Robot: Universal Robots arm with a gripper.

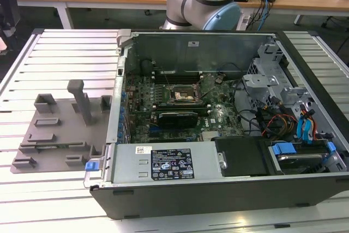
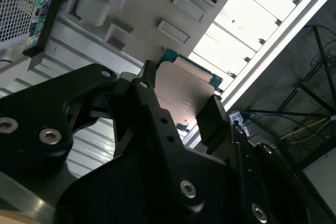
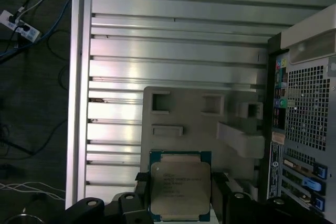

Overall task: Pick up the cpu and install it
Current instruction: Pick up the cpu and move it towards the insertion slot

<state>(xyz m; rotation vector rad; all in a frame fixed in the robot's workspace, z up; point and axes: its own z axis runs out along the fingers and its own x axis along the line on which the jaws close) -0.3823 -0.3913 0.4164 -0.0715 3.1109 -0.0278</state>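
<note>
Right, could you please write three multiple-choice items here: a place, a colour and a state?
1. The grey plastic fixture tray lies: A) on the slatted metal table, at the exterior view's left of the open dark computer case; B) inside that case; C) on a desk.
2. The rim of the flat square silvery-topped cpu is: A) red; B) teal-green; C) yellow.
3. The black gripper is: A) open; B) shut on a cable; C) shut on the cpu.
1 A, it rests on the slats; 2 B, both wrist views show it; 3 C, fingers clamp it.
</note>
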